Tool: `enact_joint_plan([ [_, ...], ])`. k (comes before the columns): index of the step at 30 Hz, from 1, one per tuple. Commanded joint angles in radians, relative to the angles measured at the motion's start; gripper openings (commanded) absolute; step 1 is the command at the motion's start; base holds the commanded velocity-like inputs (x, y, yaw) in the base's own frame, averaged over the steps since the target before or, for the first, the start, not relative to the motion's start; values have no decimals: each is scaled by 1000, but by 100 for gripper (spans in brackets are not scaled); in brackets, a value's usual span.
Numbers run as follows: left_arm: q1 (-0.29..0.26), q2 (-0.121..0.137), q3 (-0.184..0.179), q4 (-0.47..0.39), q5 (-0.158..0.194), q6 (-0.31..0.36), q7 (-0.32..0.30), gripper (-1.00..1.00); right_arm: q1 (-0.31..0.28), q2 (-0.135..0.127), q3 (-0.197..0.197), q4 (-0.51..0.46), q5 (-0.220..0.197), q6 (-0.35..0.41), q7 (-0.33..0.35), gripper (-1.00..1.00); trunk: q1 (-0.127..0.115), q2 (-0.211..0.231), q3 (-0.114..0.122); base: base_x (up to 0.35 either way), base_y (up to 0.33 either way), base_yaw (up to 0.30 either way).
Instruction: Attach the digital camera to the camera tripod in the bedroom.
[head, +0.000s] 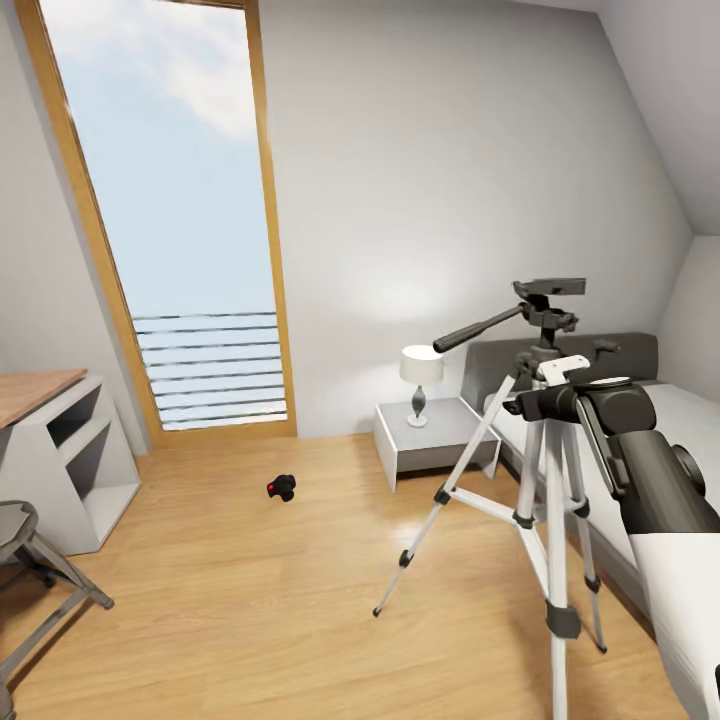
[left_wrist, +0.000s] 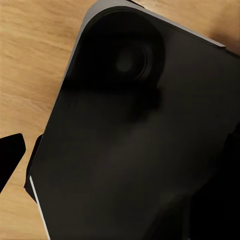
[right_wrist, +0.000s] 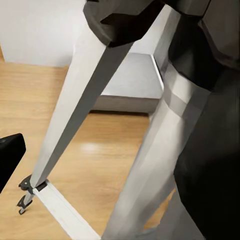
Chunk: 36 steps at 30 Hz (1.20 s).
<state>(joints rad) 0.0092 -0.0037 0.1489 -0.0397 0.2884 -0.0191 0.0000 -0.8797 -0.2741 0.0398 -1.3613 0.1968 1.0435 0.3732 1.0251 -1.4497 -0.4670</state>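
Right arm reaches the camera tripod, its jaws' state perhaps hidden; digital camera on floor.

Daylight pours through the tall window, leaving the bedroom evenly bright, with a soft glow on the wall above the lamp and a pale sheen on the wood floor beside the camera tripod. Shadows are faint. The left wrist view is dark and murky; the right wrist view's close tripod legs look soft.
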Motion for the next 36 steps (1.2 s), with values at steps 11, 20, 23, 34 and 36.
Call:
enact_joint_plan([
  [11, 0, -1, 8, -2, 2, -1, 0, 100, -1, -6, 2, -1, 8, 4, 6, 100, 0, 0, -1, -177, 0, 0],
  [20, 0, -1, 8, -2, 2, -1, 0, 100, -1, -7, 2, -1, 9, 4, 5, 100, 0, 0, -1, -287, 0, 0],
  [23, 0, -1, 8, -2, 2, -1, 0, 100, -1, -8, 2, -1, 9, 4, 4, 100, 0, 0, -1, -272, 0, 0],
  [34, 0, -1, 8, -2, 2, -1, 0, 100, -1, -7, 0, 78, 109, 4, 4, 100, 0, 0, -1, -186, 0, 0],
  [36, 0, -1, 8, -2, 2, -1, 0, 100, -1, -7, 0, 106, 118, 4, 4, 100, 0, 0, -1, -18, 0, 0],
])
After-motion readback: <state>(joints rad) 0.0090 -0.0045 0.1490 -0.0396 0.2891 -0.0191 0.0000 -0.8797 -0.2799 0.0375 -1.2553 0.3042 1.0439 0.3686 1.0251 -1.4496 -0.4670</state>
